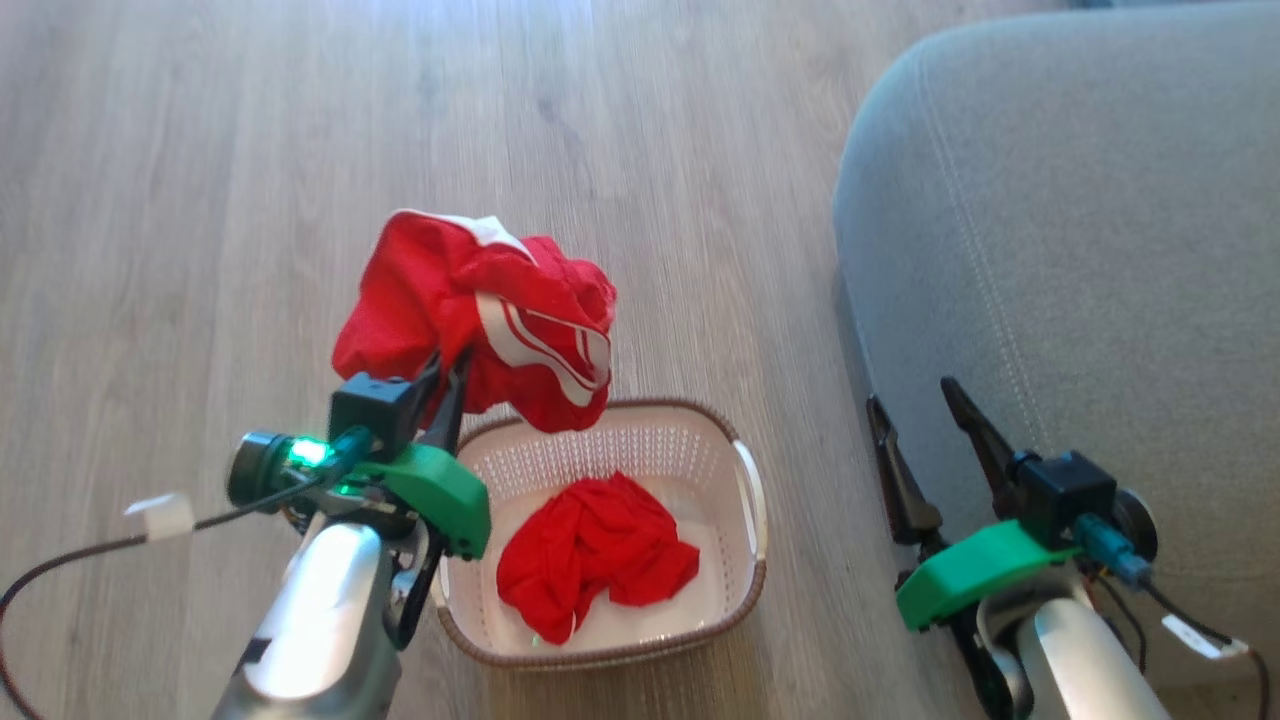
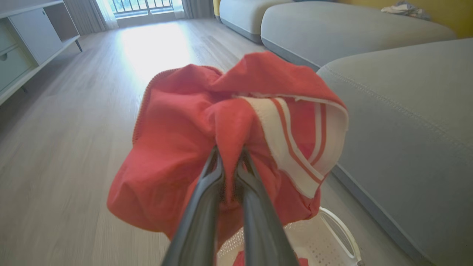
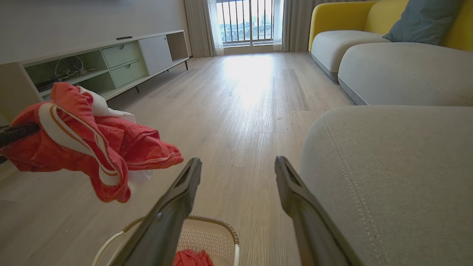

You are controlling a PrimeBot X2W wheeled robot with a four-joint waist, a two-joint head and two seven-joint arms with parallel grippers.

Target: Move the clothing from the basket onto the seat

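Bunched striped garment pinched in left gripper fingers, hanging over basket far-left rim. Target seat lies to robot's right, beyond basket: carry must go rightward. Second, plain garment lies in basket. Idle right gripper spread, empty, just beside seat edge.

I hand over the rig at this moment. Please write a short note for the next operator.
Left gripper: jaws shut on the striped garment, held in the air over the basket, at its far rim.
Right gripper: jaws open, empty, near the edge of the seat.
Plain red garment: inside the basket.
Done: striped garment lifted out.
Left: put it on the seat, then fetch the plain one too.
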